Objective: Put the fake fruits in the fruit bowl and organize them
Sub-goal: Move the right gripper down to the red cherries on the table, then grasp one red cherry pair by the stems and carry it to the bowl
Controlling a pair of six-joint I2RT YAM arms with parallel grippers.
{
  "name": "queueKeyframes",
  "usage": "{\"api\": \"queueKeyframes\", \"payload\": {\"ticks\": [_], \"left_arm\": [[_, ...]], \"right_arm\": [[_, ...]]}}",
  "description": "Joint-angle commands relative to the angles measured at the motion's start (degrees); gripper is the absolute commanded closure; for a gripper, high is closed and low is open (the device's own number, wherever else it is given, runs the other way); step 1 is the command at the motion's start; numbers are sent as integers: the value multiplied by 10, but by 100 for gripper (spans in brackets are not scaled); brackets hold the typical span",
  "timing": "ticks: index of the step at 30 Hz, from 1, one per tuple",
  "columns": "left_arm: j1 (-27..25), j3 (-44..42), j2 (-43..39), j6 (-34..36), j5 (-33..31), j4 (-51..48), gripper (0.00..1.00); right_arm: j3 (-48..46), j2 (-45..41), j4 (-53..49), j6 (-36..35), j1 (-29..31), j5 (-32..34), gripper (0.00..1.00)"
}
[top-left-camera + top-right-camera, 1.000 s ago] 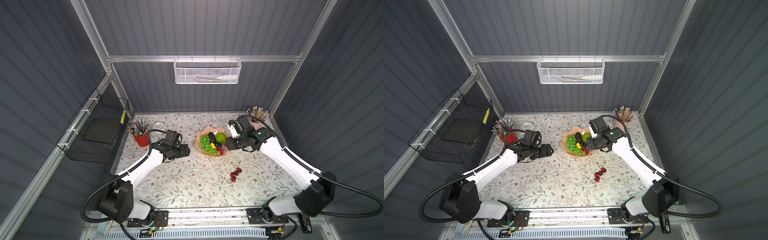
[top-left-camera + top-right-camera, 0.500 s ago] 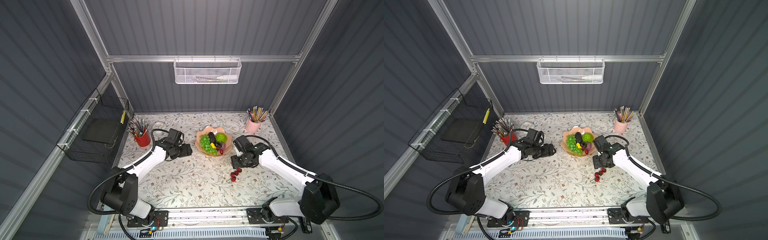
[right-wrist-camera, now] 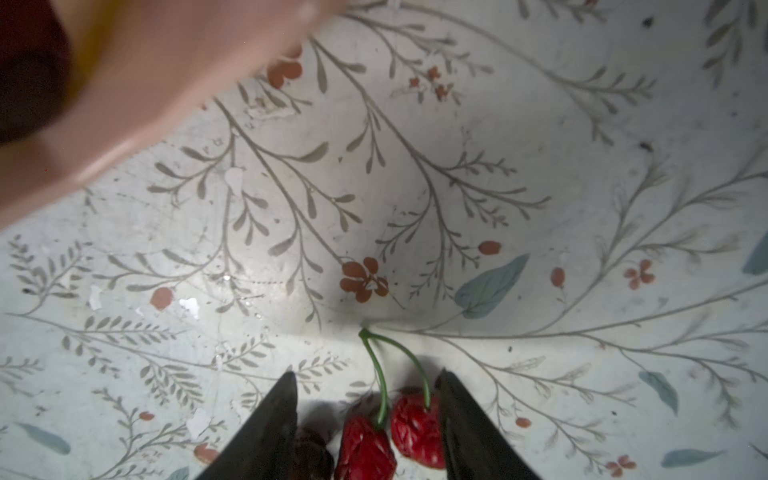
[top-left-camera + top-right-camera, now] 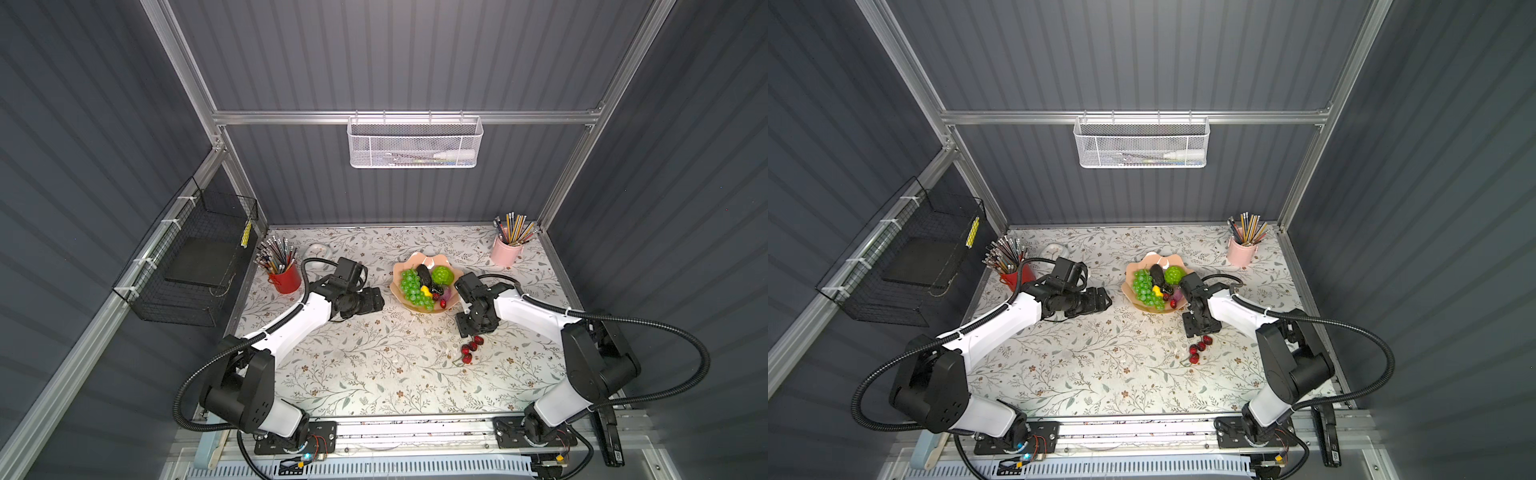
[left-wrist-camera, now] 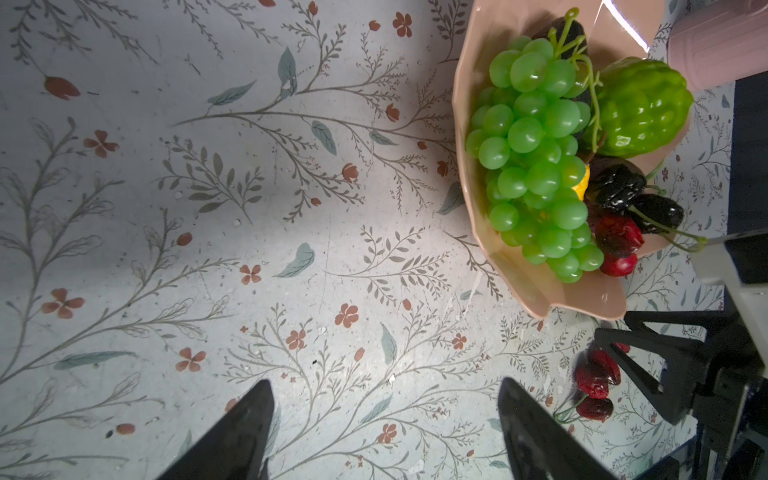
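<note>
Fruit bowl: the salmon-pink fruit bowl (image 4: pixel 415 259) (image 4: pixel 1147 262) (image 5: pixel 582 295) stood on the floral table (image 4: pixel 374 374) (image 4: pixel 1100 374), toward the back and near the middle, between the two arms.
In the bowl: a green grape bunch (image 4: pixel 411 286) (image 4: pixel 1144 289) (image 5: pixel 536 166) lay along the side nearer the left arm. A black avocado (image 4: pixel 424 272) (image 4: pixel 1156 272) lay behind it, and a bumpy lime-green ball (image 4: pixel 441 275) (image 4: pixel 1174 275) (image 5: pixel 640 108) sat at the back on the right arm's side. A yellow lemon (image 4: pixel 424 289) (image 5: pixel 584 183) showed only as a sliver beside the grapes. Dark cherries (image 5: pixel 623 191) and red cherries (image 5: pixel 619 237) lay at the front edge, with a purple round fruit (image 4: pixel 448 294) next to them.
Outside the bowl: a cluster of red stemmed cherries (image 4: pixel 471 349) (image 4: pixel 1198 351) (image 5: pixel 594 382) (image 3: pixel 390 432) lay on the table in front of the bowl, on the right arm's side and apart from it.
Right gripper: the right gripper (image 4: pixel 473 328) (image 3: pixel 368 399) pointed down over that cluster. Its jaws stood apart, one on each side of two red cherries whose green stems met ahead of the tips. One finger (image 3: pixel 465 428) met the edge of a cherry, and whether it pressed on it could not be told. A darker cherry sat against the other finger. The fruit rested on the table, unclamped.
Left gripper: the left gripper (image 4: pixel 372 301) (image 4: pixel 1102 301) (image 5: pixel 382 382) was just beside the bowl. Its jaws were spread wide over bare table and held nothing.
Surroundings: a red pencil cup (image 4: pixel 286 278) stood at the back left and a pink pencil cup (image 4: pixel 505 251) in the back right corner. A white mesh basket (image 4: pixel 413 145) hung on the back wall and a black wire basket (image 4: pixel 195 262) on the left wall.
</note>
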Motion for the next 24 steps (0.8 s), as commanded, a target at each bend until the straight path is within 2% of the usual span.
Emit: {"api": "queueKeyframes", "payload": {"ticks": [1,14,24], "left_arm": [[0,-2,-8,7,-3,-8,15],[0,0,-5,9,-3,-7,15],[1,1,-7,10,-8,-10,15]], "right_arm": [[5,11,-2,-6,-11,-2,50],[8,43,4,3,-34,-52,59],[-12,26,24,12,-34,-66,82]]}}
